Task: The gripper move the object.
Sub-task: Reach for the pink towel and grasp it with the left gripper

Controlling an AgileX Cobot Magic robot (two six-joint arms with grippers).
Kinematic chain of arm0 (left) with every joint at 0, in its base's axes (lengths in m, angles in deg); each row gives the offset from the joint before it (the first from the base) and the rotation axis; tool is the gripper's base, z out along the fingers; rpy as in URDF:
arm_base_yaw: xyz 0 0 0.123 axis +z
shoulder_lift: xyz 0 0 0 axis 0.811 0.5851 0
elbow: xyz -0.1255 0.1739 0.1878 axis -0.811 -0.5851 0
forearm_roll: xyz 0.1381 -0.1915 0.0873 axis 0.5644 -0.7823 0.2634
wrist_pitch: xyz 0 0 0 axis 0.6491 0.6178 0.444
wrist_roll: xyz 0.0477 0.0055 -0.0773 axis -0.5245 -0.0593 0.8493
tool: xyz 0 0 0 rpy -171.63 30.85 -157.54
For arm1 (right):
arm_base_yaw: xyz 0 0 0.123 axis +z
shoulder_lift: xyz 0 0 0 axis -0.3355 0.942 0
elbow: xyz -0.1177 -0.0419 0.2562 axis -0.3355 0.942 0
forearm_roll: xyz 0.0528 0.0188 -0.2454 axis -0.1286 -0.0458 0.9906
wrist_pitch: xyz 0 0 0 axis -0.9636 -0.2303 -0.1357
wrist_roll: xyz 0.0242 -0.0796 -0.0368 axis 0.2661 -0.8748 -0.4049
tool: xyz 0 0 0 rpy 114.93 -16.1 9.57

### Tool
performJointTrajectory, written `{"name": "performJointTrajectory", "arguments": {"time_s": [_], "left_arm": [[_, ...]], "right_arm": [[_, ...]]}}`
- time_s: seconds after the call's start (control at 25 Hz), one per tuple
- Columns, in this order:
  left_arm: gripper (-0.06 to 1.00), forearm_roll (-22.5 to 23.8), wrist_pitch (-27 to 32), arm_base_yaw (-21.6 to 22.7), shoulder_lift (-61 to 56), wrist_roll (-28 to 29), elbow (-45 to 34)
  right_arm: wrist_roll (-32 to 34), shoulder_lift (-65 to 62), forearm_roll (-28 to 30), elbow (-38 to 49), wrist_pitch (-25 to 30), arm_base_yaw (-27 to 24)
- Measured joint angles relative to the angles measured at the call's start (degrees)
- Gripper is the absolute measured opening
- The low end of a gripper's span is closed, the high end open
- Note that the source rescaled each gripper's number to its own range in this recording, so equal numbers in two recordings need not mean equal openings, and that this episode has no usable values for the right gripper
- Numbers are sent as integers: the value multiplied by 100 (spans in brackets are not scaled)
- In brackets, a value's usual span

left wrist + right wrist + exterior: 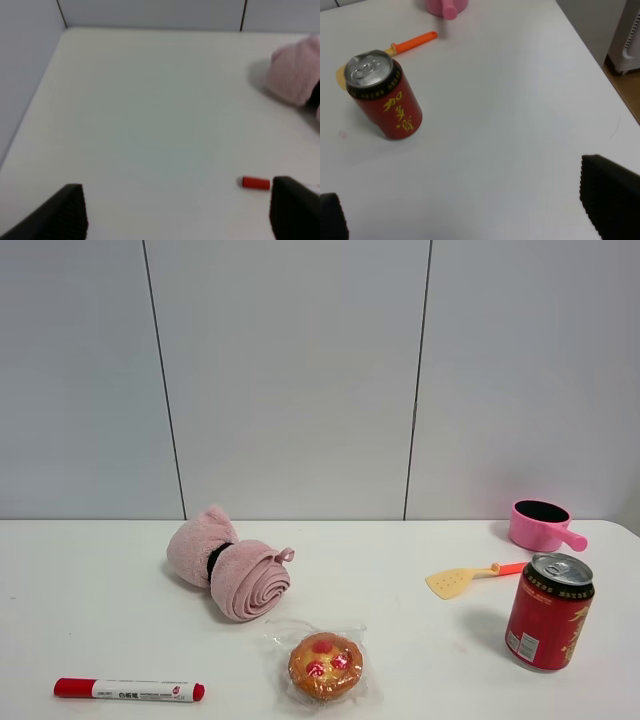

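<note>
The pink rolled towel [230,565] with a black band around its middle lies on the white table [90,590], left of centre. One end of it shows in the left wrist view [295,70]. Neither gripper shows in the exterior high view. My left gripper [182,215] is open and empty, above bare table and well apart from the towel. My right gripper [470,210] is open and empty above the table's right side, with the towel out of its view.
A red-capped marker [130,690] lies at the front left; its cap [256,182] is by one left finger. A wrapped pastry [325,665] lies in front of the towel. At the right are a red can [548,612], a pink toy pot [540,525] and a yellow spatula [470,578].
</note>
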Motion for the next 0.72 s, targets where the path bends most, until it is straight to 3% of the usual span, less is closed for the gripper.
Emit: {"name": "performJointTrajectory", "arguments": {"time_s": [0.16,0.44,0.72], "left_arm": [[63,-4,-2,0,1330,-265,1291],[63,-188,-546,0,3589,-377,3005],[63,-581,-504,-227,5761,-232,3439]], "right_arm": [[0,0,0,0,0,0],[0,0,0,0,0,0],[0,0,0,0,0,0]]}}
